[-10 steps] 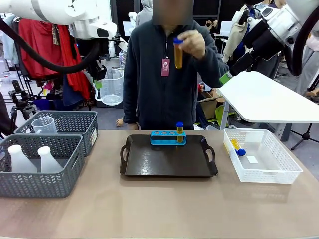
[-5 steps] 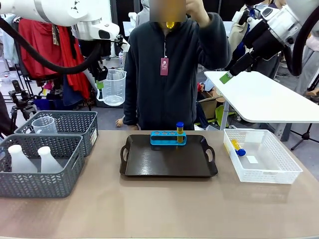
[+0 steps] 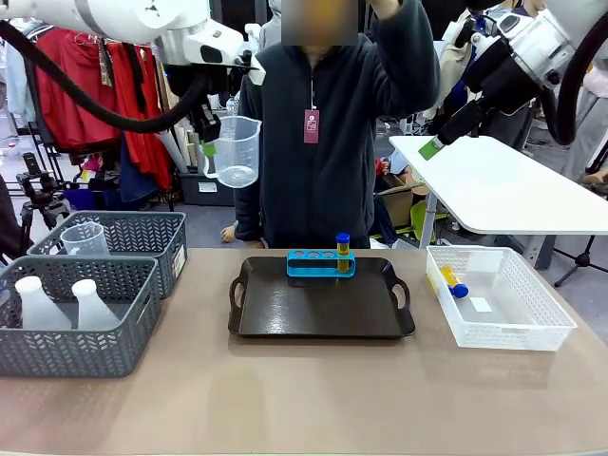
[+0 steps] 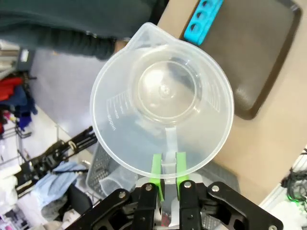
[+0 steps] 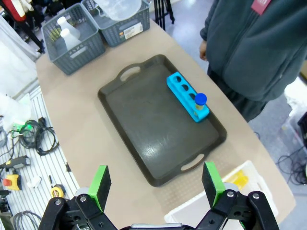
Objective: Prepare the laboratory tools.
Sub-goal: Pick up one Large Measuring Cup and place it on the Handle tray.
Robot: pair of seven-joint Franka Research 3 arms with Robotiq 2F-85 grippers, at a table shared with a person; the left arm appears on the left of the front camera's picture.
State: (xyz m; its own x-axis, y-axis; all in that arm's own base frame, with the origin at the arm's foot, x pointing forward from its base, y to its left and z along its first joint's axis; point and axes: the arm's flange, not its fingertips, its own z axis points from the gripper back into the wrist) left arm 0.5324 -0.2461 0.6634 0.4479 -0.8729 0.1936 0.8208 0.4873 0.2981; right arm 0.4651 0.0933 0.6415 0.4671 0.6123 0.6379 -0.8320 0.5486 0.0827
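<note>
Front view looks across the table (image 3: 285, 408) at the person (image 3: 323, 171); wrist views look down from high; all share the tray (image 3: 313, 309).

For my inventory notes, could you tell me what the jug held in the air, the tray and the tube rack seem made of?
The jug looks like clear, slightly cloudy plastic: the background shows through its wall. The tray seems dark plastic or coated metal, with a dull sheen; I cannot tell which. The rack looks like smooth, opaque blue plastic.
</note>
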